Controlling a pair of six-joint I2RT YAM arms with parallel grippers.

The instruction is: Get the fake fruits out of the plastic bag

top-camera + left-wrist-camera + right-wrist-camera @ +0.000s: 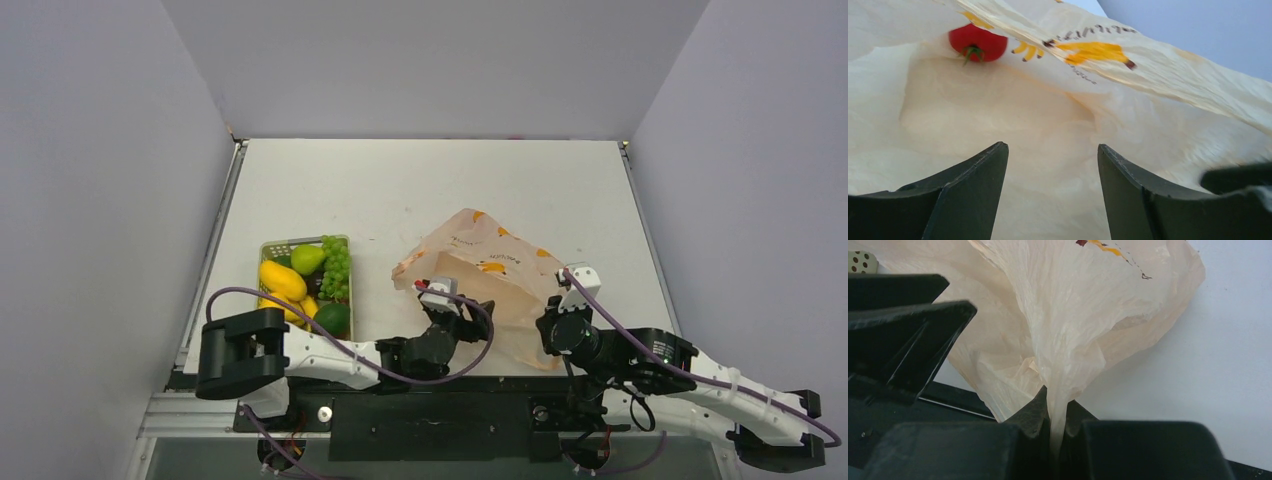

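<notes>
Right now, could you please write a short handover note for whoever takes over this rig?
Left gripper: open and empty, reaching into the mouth of the thin peach-orange plastic bag printed with bananas.
Right gripper: shut on a pinched fold of the bag's near edge.
Done: yellow plastic fruits, green plastic fruits and green grapes lie in the light green lattice basket, left of the bag.
Left: a glossy red fruit with a green stalk lies deep inside the bag, beyond the left fingers; it has to be grasped and taken out. Whether more fruit is hidden in the bag cannot be told.
</notes>
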